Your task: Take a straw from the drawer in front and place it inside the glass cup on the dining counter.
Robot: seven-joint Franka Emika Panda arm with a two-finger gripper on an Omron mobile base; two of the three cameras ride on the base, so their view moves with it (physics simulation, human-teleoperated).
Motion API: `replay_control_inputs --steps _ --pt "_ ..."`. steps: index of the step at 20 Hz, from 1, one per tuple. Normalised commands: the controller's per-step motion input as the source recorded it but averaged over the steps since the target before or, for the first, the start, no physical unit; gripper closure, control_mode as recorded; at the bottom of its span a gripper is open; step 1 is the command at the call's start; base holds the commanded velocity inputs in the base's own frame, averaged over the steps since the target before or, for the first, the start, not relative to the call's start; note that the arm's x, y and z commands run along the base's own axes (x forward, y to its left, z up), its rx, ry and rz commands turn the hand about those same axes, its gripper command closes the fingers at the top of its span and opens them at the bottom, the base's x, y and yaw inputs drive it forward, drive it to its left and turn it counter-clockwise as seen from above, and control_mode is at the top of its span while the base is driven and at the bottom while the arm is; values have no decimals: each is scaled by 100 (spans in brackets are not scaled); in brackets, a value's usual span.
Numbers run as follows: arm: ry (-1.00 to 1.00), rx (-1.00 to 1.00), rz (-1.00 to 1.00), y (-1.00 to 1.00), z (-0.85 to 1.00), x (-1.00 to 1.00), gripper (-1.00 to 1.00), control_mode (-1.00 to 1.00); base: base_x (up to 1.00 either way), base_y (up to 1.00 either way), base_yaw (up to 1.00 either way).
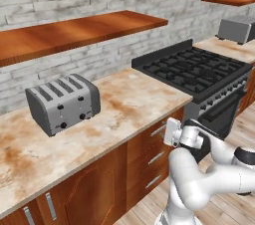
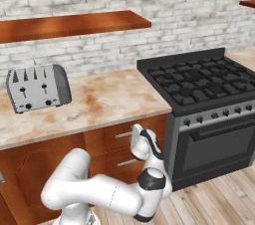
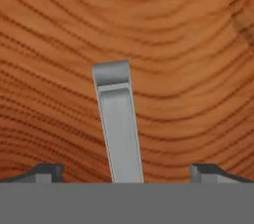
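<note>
- Wood grain of the drawer [image 3: 163,44] front sits right up against the hand camera: reddish-brown, with curved darker rings, shut flush in the cabinet run under the bench [image 1: 124,102], just left of the stove.
- Its slim silver bar handle [image 3: 118,124] stands slightly tilted in the hand view, one squared end showing at the top, the other end running out of sight at the bottom.
- Around it: the beige marble bench with rust-brown stains carries a silver four-slot toaster [image 1: 63,103] well to the left; a black gas stove [image 2: 209,89] with an oven door stands just beside the cabinets on the right; wooden shelves [image 1: 74,32] hang on the pale brick wall above; two more drawer fronts lie below this one.
- Nothing stands between the hand and the drawer front.
- The end effector [image 3: 127,171] has its two dark fingertips [image 3: 47,172] spread wide, one on each side of the handle with wood showing in the gaps; they grip nothing, and whether either tip touches the drawer face I cannot tell.
</note>
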Motion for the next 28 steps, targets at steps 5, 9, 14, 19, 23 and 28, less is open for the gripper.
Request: replay_control_inputs --steps 5,9,14,19,23,28 --pt "-20 21 0 30 -67 12 -100 -100 0 0 0" --pt "-23 13 -1 45 -39 18 100 -100 0 0 0" --pt "-25 7 -5 50 -17 4 100 -100 0 0 0" --pt "-24 1 -6 30 0 0 100 -100 0 0 0" --pt "-15 0 -5 14 0 0 100 -100 0 0 0" --pt "-13 0 -5 6 0 -2 100 -100 0 0 0"
